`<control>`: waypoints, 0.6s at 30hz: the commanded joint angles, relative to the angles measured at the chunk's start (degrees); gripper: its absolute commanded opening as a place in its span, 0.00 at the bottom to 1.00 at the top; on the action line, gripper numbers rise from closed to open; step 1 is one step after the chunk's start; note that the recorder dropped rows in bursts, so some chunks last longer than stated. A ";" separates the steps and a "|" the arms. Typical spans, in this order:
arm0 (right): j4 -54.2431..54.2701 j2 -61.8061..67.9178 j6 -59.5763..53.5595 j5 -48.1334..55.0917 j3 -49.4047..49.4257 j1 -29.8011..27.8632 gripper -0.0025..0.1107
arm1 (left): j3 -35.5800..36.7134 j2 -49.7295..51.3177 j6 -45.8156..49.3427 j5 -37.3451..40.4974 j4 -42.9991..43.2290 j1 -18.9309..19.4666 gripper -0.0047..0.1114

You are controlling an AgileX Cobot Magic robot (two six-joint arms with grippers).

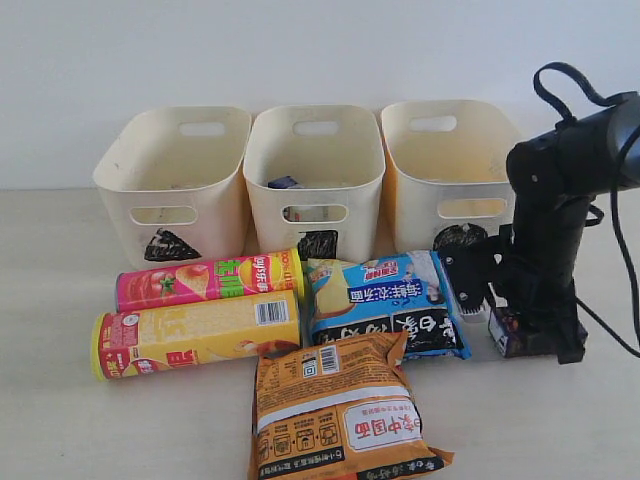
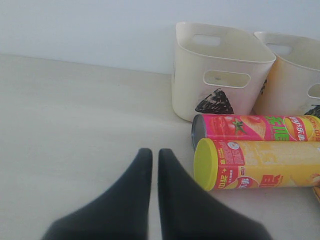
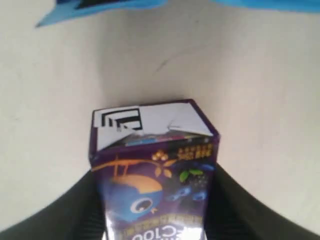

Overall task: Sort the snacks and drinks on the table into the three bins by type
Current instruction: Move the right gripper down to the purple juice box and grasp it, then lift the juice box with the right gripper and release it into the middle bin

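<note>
My right gripper (image 1: 508,328) (image 3: 155,175) is shut on the dark purple carton (image 1: 503,331) (image 3: 150,145), low at the table (image 1: 60,300), just right of the blue-black packet (image 1: 390,305). The pink canister (image 1: 210,280) (image 2: 255,127) and the yellow canister (image 1: 200,335) (image 2: 260,164) lie side by side on the left. In front of them lies the orange packet (image 1: 340,415). A small blue-and-white pack (image 1: 285,183) rests inside the middle bin (image 1: 315,190). My left gripper (image 2: 155,152) is shut and empty over bare table, beside the yellow canister's lid; the exterior view does not show it.
The left bin (image 1: 200,190) (image 2: 220,55) and the right bin (image 1: 440,185) stand in a row with the middle one along the back wall. The right arm's black body and cable (image 1: 560,190) rise beside the right bin.
</note>
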 commanded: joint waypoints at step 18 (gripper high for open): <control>20.61 -26.88 17.50 -7.27 -0.38 -0.16 0.02 | 0.21 -0.10 0.33 0.19 0.05 0.24 0.07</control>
